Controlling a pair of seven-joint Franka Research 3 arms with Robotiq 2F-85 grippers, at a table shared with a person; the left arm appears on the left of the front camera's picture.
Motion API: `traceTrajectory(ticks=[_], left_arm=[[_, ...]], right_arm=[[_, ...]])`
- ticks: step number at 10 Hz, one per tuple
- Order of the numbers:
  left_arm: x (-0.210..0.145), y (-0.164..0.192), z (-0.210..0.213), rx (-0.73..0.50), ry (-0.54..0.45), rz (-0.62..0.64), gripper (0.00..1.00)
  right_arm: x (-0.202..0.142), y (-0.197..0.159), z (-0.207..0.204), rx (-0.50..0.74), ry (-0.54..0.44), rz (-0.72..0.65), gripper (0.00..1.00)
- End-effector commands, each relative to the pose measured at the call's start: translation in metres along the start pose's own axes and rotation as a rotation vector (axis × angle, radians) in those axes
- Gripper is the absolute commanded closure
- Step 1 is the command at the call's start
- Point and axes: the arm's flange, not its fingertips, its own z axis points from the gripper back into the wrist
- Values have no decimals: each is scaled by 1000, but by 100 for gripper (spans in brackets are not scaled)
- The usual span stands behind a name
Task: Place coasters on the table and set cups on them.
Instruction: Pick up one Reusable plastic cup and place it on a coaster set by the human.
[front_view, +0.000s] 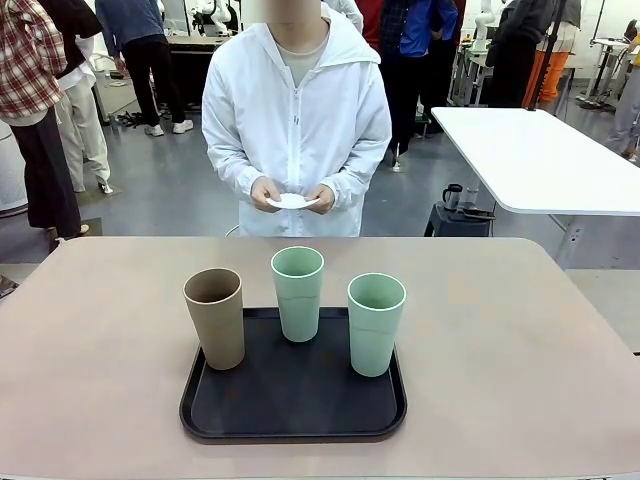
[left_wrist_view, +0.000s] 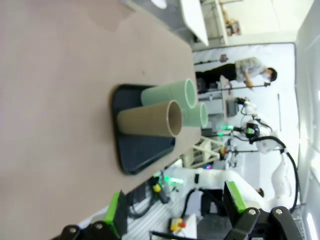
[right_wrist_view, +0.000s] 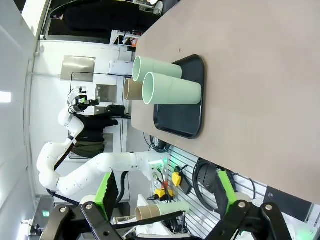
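Cups (front_view: 298, 293) upright on tray (front_view: 290, 412) (mouths up); coasters (front_view: 292, 201) level in hands (front_view: 266, 194)

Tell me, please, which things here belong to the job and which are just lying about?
Job: tan cup, back green cup, right green cup, white coasters the person holds, beige table.
Lying about: black tray, white table, dark mug.
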Motion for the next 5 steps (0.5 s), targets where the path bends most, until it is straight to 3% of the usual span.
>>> traceTrajectory(ticks=[1, 5], left_arm=[[-1, 1, 2, -15, 7, 1, 0], [-1, 1, 2, -15, 7, 1, 0]], right_arm=[[-1, 0, 1, 7, -2, -8, 0], [-1, 0, 1, 7, -2, -8, 0]])
